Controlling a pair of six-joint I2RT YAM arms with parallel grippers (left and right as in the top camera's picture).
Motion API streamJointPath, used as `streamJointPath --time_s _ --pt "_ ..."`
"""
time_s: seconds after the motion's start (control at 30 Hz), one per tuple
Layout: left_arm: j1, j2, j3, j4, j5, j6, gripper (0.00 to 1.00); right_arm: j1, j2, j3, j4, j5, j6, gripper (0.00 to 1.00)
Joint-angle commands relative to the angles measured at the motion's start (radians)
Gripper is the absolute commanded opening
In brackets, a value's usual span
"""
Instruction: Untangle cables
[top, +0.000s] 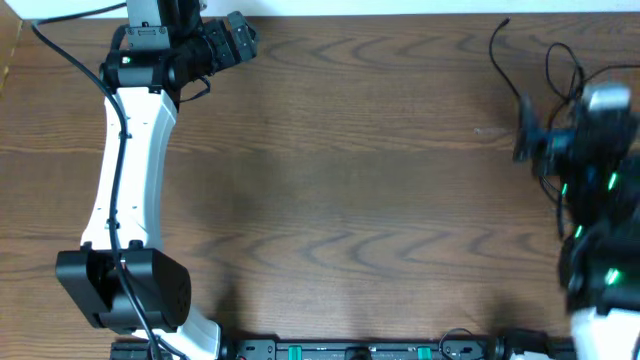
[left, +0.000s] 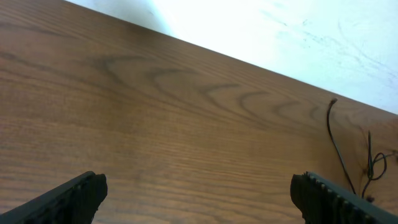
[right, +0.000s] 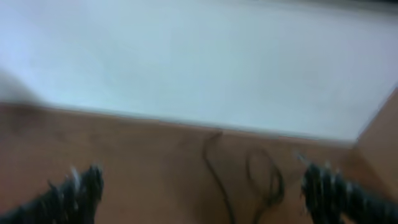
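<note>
Left jaws, right jaws spread, empty; cables (right: 214, 163) just ahead of right jaws, apparently looped (view blurred), so pinching several strands together could tighten the tangle.

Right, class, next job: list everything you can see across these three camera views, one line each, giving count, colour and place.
table: one, brown wood grain, under everything
cables: count unclear, thin black strands loosely tangled, far right corner of the table
white surface: one, white, beyond the table's far edge
left arm: one, white with black joints, left side
right arm: one, dark with green lights, right edge by the cables
left gripper: one, black, open and empty, over bare wood
right gripper: one, black, open and empty, facing the cables
base rail: one, black with green parts, near edge
</note>
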Motion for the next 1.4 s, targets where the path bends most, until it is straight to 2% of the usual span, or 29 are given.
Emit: streamJointPath --time_s 0.0,0.03,0.23,0.47,0.6,1.27,1.37 --pt "0.003 -0.003 0.005 0.0 -0.006 0.014 0.99 0.005 -0.167 -0.19 0.081 0.029 0.0 0.99" --pt "0.003 -0.003 0.005 0.0 -0.006 0.014 0.99 0.005 -0.257 -0.282 0.104 0.037 0.0 0.99" --pt "0.003 -0.003 0.005 0.0 -0.006 0.014 0.99 0.005 -0.531 -0.541 0.12 0.05 0.0 0.99" --pt "0.003 -0.003 0.005 -0.001 -0.006 0.014 0.99 0.006 -0.723 -0.729 0.113 0.052 0.0 0.99" --pt "0.003 -0.003 0.005 -0.001 -0.006 0.014 0.99 0.011 -0.763 -0.727 0.003 0.065 -0.004 0.99" --pt "0.003 -0.003 0.005 -0.001 -0.006 0.014 0.99 -0.001 -0.767 -0.727 0.006 0.076 0.0 0.99" --pt "0.003 -0.003 0.005 -0.03 -0.055 0.016 0.99 -0.001 -0.767 -0.727 0.006 0.077 0.0 0.99"
